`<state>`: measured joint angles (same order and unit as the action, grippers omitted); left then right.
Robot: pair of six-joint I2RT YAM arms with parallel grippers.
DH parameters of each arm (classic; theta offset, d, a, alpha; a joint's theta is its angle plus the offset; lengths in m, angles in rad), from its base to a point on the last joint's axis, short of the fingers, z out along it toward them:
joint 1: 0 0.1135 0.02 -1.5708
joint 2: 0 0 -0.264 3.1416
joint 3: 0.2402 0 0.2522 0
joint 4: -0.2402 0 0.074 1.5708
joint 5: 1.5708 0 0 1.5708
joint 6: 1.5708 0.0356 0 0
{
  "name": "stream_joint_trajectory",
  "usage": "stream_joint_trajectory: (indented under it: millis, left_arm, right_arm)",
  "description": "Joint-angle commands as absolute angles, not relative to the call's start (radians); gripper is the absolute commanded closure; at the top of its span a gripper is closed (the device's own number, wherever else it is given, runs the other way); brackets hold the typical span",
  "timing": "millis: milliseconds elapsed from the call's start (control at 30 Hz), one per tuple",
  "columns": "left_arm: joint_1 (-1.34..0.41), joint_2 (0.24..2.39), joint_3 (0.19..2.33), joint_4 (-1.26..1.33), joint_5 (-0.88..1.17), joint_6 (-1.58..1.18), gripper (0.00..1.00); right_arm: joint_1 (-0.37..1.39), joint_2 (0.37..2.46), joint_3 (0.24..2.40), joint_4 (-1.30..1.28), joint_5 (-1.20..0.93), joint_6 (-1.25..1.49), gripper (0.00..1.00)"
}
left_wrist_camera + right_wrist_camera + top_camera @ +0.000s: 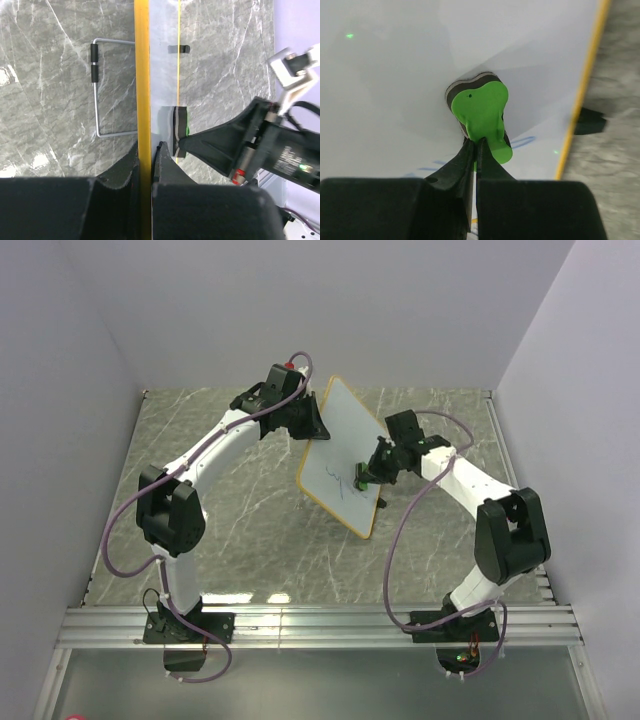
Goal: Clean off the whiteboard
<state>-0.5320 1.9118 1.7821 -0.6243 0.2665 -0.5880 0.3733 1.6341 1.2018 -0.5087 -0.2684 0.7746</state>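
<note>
My right hand (475, 146) is clamped on a green eraser (481, 112), pressing its dark pad against the whiteboard (338, 445) just beside faint blue scribbles (522, 143). My left hand (149, 150) is pinched tight on the board's far orange rim, holding it tilted on edge over the middle of the worktop (240, 520), between the two arms.

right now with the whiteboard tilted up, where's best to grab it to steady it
Pinch its thin orange rim, coming edge-on so one finger lands on each face. The whiteboard is a thin sheet, so only its edge fits a tool. The left tool grips it so, leaving the written face free.
</note>
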Motion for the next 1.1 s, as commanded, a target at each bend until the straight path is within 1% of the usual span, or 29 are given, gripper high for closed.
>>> stream_joint_trajectory:
  millis: [0, 233, 433, 633, 833, 1067]
  left_arm:
    - [-0.632, 2.014, 1.704, -0.916, 0.146, -0.367, 1.00]
    - [-0.634, 2.020, 1.710, -0.920, 0.143, -0.371, 1.00]
    - [-0.635, 2.025, 1.706, -0.914, 0.146, -0.377, 1.00]
    - [-0.640, 2.029, 1.694, -0.905, 0.146, -0.388, 1.00]
    - [-0.643, 2.036, 1.692, -0.897, 0.152, -0.402, 1.00]
    - [-0.644, 2.031, 1.683, -0.882, 0.160, -0.411, 1.00]
  right_arm:
    - [0.399, 1.667, 1.103, -0.514, -0.264, 0.739, 1.00]
    - [0.406, 1.637, 0.954, -0.454, -0.267, 0.767, 1.00]
    - [0.442, 1.603, 0.980, -0.468, -0.271, 0.785, 1.00]
    - [0.488, 1.586, 1.118, -0.512, -0.297, 0.822, 1.00]
    - [0.546, 1.582, 1.314, -0.529, -0.342, 0.911, 1.00]
    - [0.583, 1.614, 1.434, -0.532, -0.357, 0.956, 1.00]
